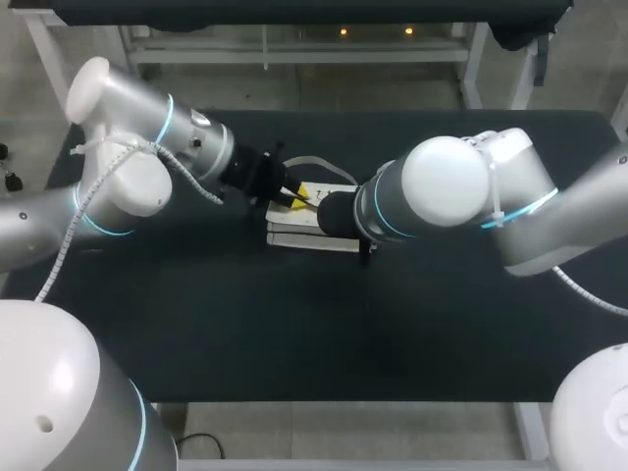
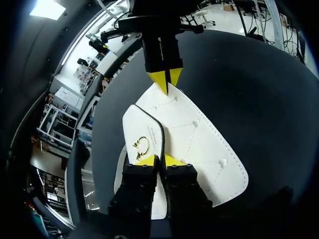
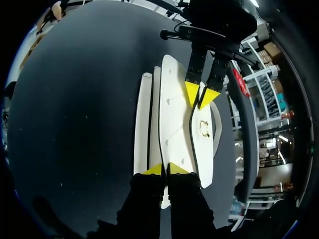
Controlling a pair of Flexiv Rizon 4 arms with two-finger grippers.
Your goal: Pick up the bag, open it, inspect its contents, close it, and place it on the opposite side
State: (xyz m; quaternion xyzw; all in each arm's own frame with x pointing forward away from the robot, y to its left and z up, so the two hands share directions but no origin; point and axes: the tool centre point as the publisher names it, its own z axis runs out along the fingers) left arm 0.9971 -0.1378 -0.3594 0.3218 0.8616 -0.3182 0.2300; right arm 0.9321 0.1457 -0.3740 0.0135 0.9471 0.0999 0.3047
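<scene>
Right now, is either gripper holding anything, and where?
Both pinch the bag: left gripper on the flap edge by the clasp, right gripper on the opposite end.

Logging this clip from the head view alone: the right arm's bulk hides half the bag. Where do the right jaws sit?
Observer: The right jaws are closed on the bag's end edge, at the end opposite the left jaws.
Operator: And the left jaws? I only see a bit of yellow.
Observer: They pinch the black-trimmed edge of the flap, just beside a gold ring clasp.
Operator: Is the bag open yet?
Observer: It seems not. The flap lies down over the bag's front, and nothing inside shows.
</scene>
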